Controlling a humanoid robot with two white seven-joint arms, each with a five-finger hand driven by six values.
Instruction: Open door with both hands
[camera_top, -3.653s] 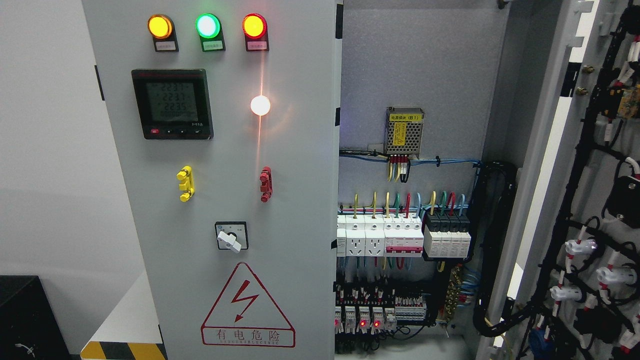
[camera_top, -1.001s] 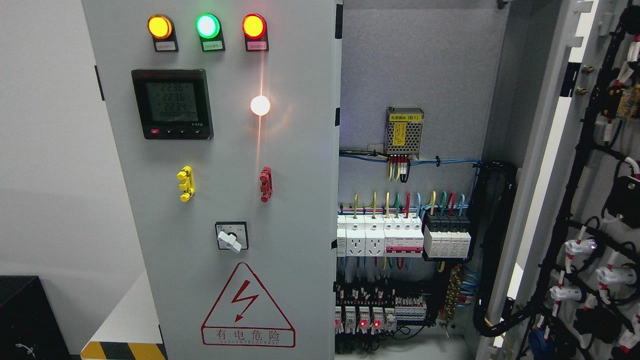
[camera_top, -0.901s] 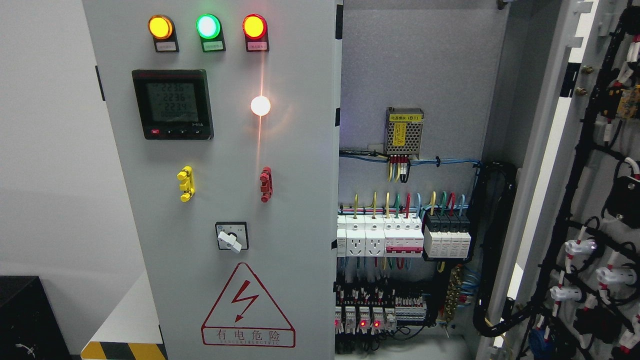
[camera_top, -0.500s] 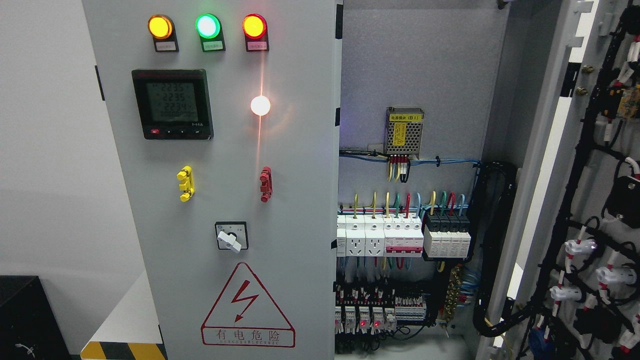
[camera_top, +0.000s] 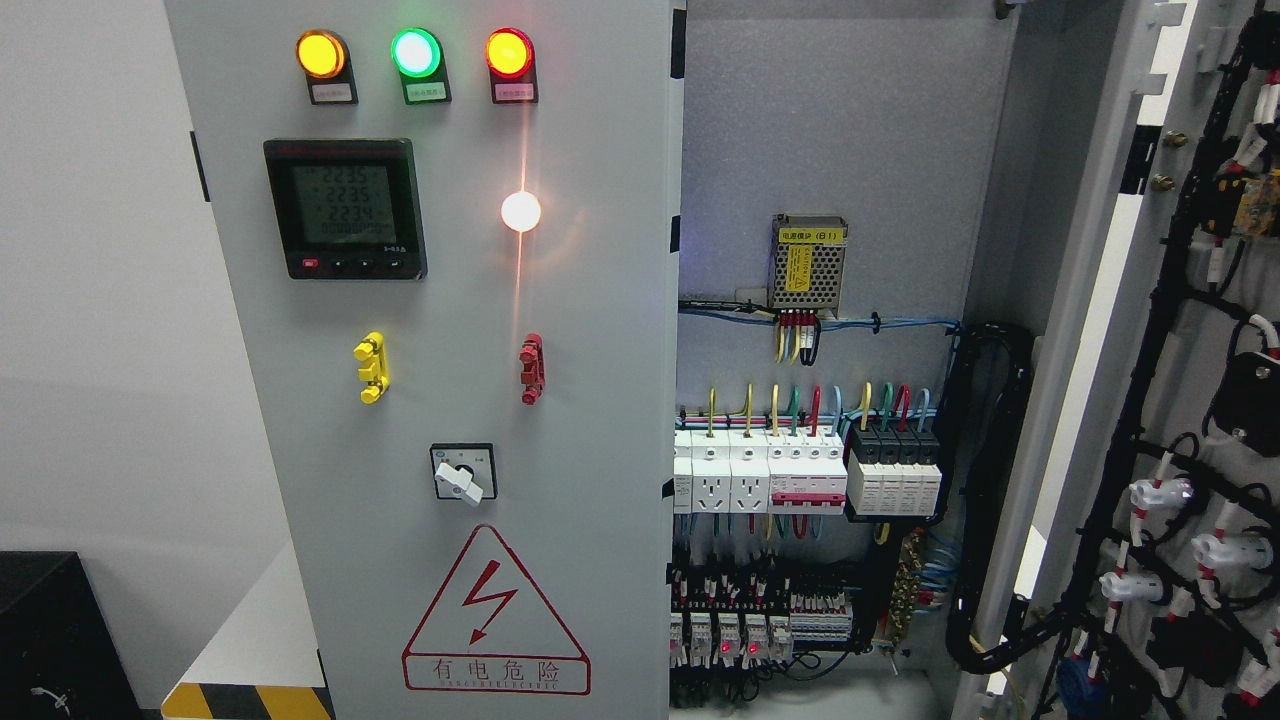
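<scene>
I see the right door (camera_top: 1180, 330) swung wide and the left door (camera_top: 450, 400) shut, neither hand in my view, so next I reach for its free edge.

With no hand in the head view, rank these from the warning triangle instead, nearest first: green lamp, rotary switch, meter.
1. rotary switch, just above the warning triangle.
2. meter, upper left.
3. green lamp, top row.
</scene>
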